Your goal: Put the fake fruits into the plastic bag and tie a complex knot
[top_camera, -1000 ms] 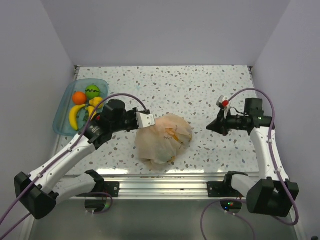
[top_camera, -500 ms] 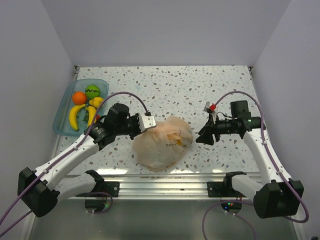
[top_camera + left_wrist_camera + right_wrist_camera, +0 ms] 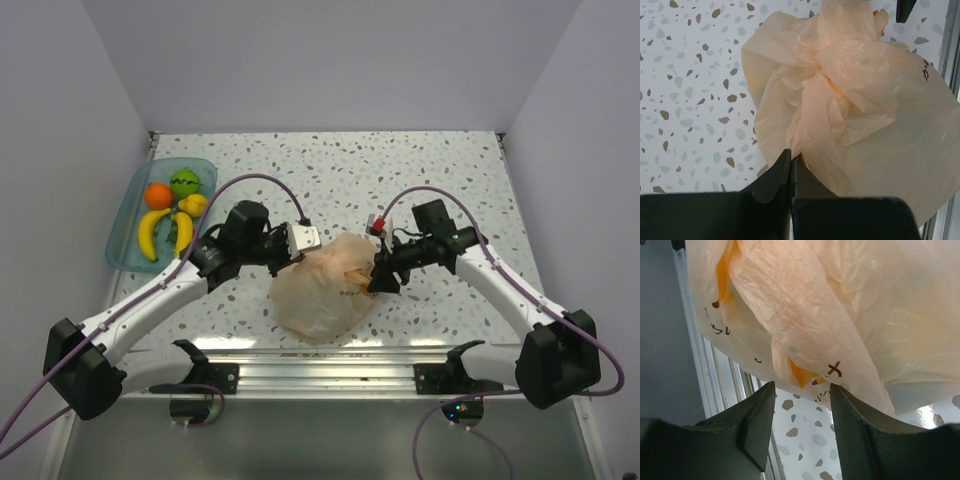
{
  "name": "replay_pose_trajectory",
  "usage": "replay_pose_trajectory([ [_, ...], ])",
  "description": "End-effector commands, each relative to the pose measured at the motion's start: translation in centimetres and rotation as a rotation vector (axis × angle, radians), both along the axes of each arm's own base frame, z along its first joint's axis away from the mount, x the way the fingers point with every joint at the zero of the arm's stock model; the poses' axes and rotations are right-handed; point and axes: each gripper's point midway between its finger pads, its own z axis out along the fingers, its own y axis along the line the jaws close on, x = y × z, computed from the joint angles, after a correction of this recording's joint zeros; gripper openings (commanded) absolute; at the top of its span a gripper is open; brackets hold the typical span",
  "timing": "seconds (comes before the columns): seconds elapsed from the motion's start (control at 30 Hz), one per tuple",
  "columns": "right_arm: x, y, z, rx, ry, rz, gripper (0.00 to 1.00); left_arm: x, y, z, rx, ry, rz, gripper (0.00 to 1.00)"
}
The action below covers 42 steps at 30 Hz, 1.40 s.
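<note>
Two grippers work on one plastic bag (image 3: 322, 292), which sits crumpled on the speckled table (image 3: 420, 170), slightly toward six o'clock of its centre. The left gripper (image 3: 790, 156) is clamped tight on a twisted strand of film at the bag's ten o'clock edge. The right gripper (image 3: 802, 390) stands at the bag's two o'clock edge with jaws parted and a hanging fold between them, not yet closed on anything. Main hazard: the film is thin, translucent, peach-orange and creased, so opposing pulls from both arms would likely stretch or tear it at the pinch. Second hazard: the parted jaws may close on a loose outer fold rather than a handle, and the slick film could slide out. Third hazard: the gathered neck (image 3: 812, 67) is bunched, and whether it forms a true knot cannot be told. Tightening it now would shut out the fake fruits (image 3: 183, 228) lying in the clear blue tray (image 3: 120, 255) at the table's ten o'clock: a round orange (image 3: 157, 195), a green ball (image 3: 184, 182), two curved bananas (image 3: 150, 235) and a small yellow piece (image 3: 194, 203), all hard, glossy and prone to roll. The bag bulges, yet its contents cannot be identified through the film. A light bag may also drag toward the metal rail (image 3: 330, 360) at six o'clock.
</note>
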Motion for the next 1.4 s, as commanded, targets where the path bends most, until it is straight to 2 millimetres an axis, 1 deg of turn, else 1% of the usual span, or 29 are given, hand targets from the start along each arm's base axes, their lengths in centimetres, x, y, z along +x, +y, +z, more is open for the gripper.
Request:
replay_pose_trajectory([
  [0.0, 0.6, 1.2, 0.6, 0.012, -0.060, 0.046, 0.52, 0.7, -1.6, 3.0, -0.079, -0.052, -0.024, 0.00],
  [0.17, 0.4, 2.4, 0.6, 0.018, -0.091, 0.066, 0.53, 0.6, -2.0, 2.9, -0.085, -0.052, -0.035, 0.00],
  [0.33, 1.5, 3.7, 0.7, 0.043, -0.131, 0.047, 0.53, 0.5, -2.4, 2.9, -0.096, -0.043, -0.045, 0.00],
  [0.4, 1.6, 4.3, 0.8, 0.050, -0.138, 0.051, 0.53, 0.5, -2.6, 2.9, -0.099, -0.039, -0.047, 0.00],
  [0.43, 1.6, 4.7, 0.8, 0.055, -0.136, 0.059, 0.52, 0.5, -2.7, 2.8, -0.103, -0.037, -0.051, 0.00],
  [0.53, 1.4, 5.1, 0.7, 0.051, -0.137, 0.078, 0.49, 0.5, -3.0, 2.9, -0.110, -0.031, -0.050, 0.00],
  [0.57, 1.3, 5.3, 0.6, 0.046, -0.138, 0.090, 0.36, 0.6, -3.0, 2.9, -0.113, -0.033, -0.052, 0.00],
  [0.63, 1.2, 5.0, 0.5, 0.026, -0.148, 0.103, 0.14, 0.7, -3.0, 3.0, -0.114, -0.031, -0.041, 0.00],
  [0.67, 1.1, 4.8, 0.7, 0.018, -0.154, 0.111, 0.00, 0.9, -2.8, 3.0, -0.108, -0.032, -0.025, 0.03],
  [0.73, 0.5, 4.1, 0.5, -0.010, -0.169, 0.133, 0.00, 1.4, -2.0, 3.1, -0.078, -0.049, 0.009, 0.11],
  [0.77, 0.4, 3.9, 0.6, -0.012, -0.187, 0.136, 0.00, 1.4, -1.6, 3.5, -0.070, -0.067, 0.016, 0.20],
  [0.8, 0.3, 3.7, 1.1, -0.009, -0.213, 0.136, 0.00, 1.5, -0.9, 3.7, -0.049, -0.075, 0.020, 0.26],
  [0.83, 0.0, 3.4, 0.7, -0.021, -0.214, 0.137, 0.00, 1.5, -0.5, 3.9, -0.038, -0.086, 0.018, 0.30],
  [0.87, -0.1, 3.3, 0.8, -0.021, -0.222, 0.142, 0.00, 1.4, 0.0, 4.5, -0.038, -0.102, 0.013, 0.37],
  [0.93, -0.2, 3.2, 0.7, -0.024, -0.225, 0.144, 0.00, 1.0, 1.3, 4.9, 0.011, -0.132, -0.028, 0.43],
  [1.0, 0.0, 3.4, 0.9, -0.017, -0.224, 0.141, 0.00, 0.3, 2.5, 5.2, 0.070, -0.179, -0.084, 0.54],
  [1.03, 0.2, 3.5, 1.0, -0.012, -0.228, 0.140, 0.00, 0.0, 2.8, 5.1, 0.085, -0.189, -0.112, 0.57],
  [1.07, 0.2, 3.6, 1.1, -0.008, -0.226, 0.142, 0.00, -0.1, 3.2, 5.1, 0.119, -0.239, -0.151, 0.59],
  [1.1, 0.4, 3.8, 1.2, -0.009, -0.225, 0.143, 0.00, -0.5, 3.8, 4.4, 0.156, -0.238, -0.169, 0.60],
  [1.2, 0.6, 3.9, 1.5, -0.007, -0.223, 0.148, 0.00, -0.2, 4.4, 3.5, 0.220, -0.316, -0.218, 0.62],
  [1.3, 0.8, 4.0, 1.5, -0.009, -0.217, 0.154, 0.00, 0.1, 4.2, 2.7, 0.247, -0.377, -0.277, 0.63],
  [1.33, 0.7, 4.1, 1.6, -0.006, -0.217, 0.159, 0.00, 0.3, 3.9, 2.7, 0.239, -0.388, -0.287, 0.64],
  [1.37, 0.7, 4.1, 1.5, -0.007, -0.212, 0.158, 0.00, 0.8, 3.4, 2.7, 0.232, -0.405, -0.291, 0.64],
])
